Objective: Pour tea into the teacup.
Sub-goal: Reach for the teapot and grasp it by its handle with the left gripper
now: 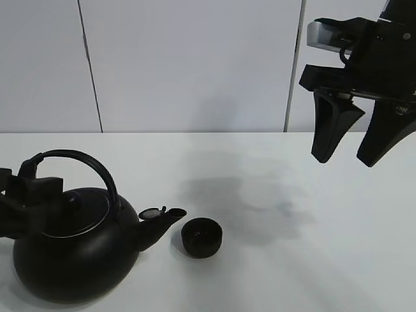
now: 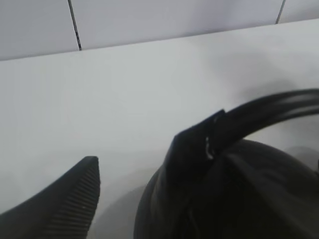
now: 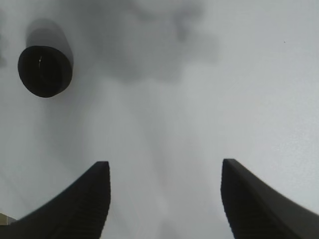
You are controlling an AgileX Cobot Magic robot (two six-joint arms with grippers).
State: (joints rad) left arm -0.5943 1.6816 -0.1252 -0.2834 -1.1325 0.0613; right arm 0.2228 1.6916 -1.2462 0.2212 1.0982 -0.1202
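Observation:
The small matte black teacup [image 1: 201, 237] stands on the white table just right of the spout of the big black kettle [image 1: 71, 253]. It also shows in the right wrist view [image 3: 45, 70]. My left gripper [image 1: 31, 186] is at the left end of the kettle's arched handle [image 1: 84, 159]. In the left wrist view [image 2: 159, 167] its jaws stand apart. One ribbed finger [image 2: 75, 199] is clear of the kettle [image 2: 239, 194]. The other merges with the dark handle [image 2: 269, 112]. My right gripper [image 1: 344, 159] is open and empty, high above the table at the right [image 3: 164, 169].
The white table [image 1: 292, 260] runs back to a pale panelled wall [image 1: 195, 65]. The kettle's spout [image 1: 162, 218] points right, towards the cup. The right arm's shadow lies on the table behind the cup.

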